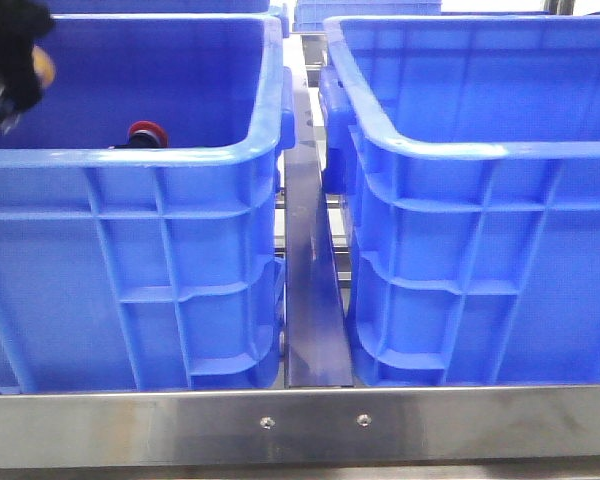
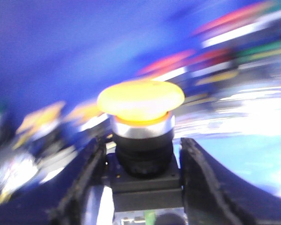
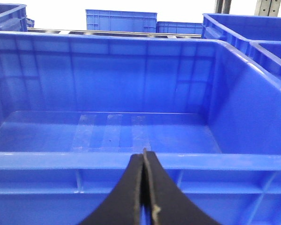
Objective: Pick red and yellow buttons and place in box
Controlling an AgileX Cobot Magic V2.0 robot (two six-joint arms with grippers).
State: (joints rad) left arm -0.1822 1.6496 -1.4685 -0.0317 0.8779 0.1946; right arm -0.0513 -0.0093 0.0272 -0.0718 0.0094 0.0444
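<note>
We noted the left gripper point(image 2: 143, 187), black-fingered, pinching the dark body of the yellow-orange mushroom-capped push button point(image 2: 140, 99) just below its silvery collar, cap upward between the fingers. In the front view this gripper point(image 1: 10, 65) sat at the far left, above the interior of the left bright-blue ribbed plastic crate point(image 1: 130, 160), with a sliver of the yellow cap point(image 1: 44, 66) showing beside the black fingers. The red-capped push button point(image 1: 147, 133) lay inside that same left crate, near its front wall, only its cap showing over the rim. The left wrist view was smeared, so we could not read anything around the button there. We judged the step in hand to be carrying the yellow button; whether the left crate was source or destination we could not settle from these views. The right gripper point(image 3: 145, 187) had its fingers pressed together on nothing, facing the front wall of the right blue crate point(image 3: 107, 161), whose floor showed no buttons. If that crate is the target, the next move calls for lifting over the left crate's thick rim, crossing the dark rail point(image 1: 315, 290) between the crates, and clearing the second rim. More blue crates point(image 3: 122, 19) stood behind.
</note>
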